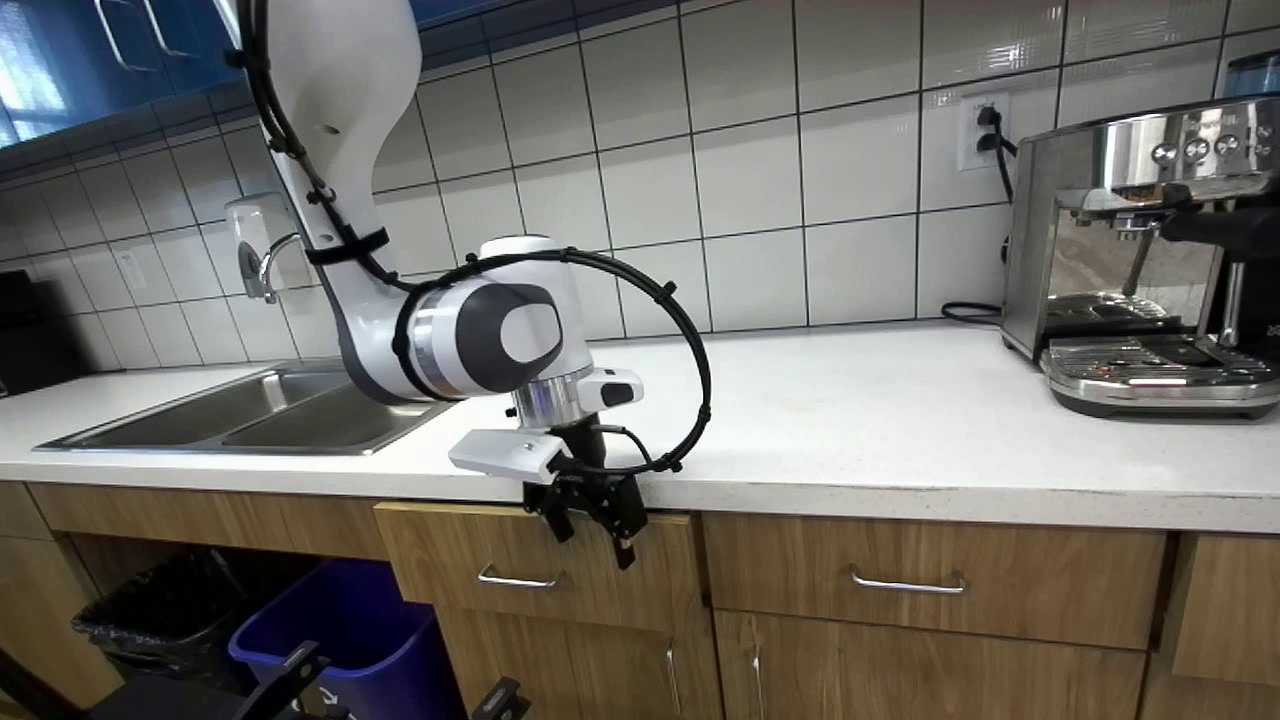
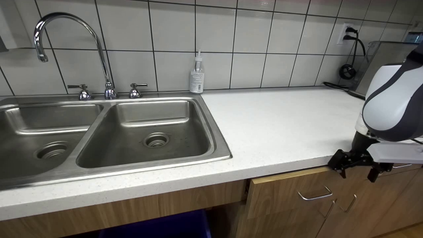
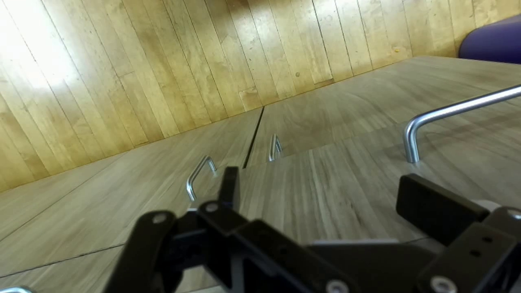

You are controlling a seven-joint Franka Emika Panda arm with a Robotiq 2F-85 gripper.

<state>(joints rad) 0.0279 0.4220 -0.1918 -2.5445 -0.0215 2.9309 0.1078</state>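
the angular black gripper (image 1: pixel 594 545), its 2 fingers (image 3: pixel 435 207) spread and empty, hangs before a wood-grained drawer (image 1: pixel 490 542), slightly ajar beneath the speckled white countertop (image 2: pixel 274 125); the drawer's smooth, bracket-shaped metal handle (image 3: pixel 460 108) sits nearby.

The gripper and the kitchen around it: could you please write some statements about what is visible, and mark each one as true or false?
1. The gripper is open. True.
2. The drawer nearest the gripper stands slightly out from under the countertop. True.
3. The gripper is grasping this drawer's handle. False: it holds nothing, and the handle is apart from it.
4. The coffee machine stands on the countertop. True.
5. The blue bin is placed on the countertop. False: the blue bin stands below the countertop.
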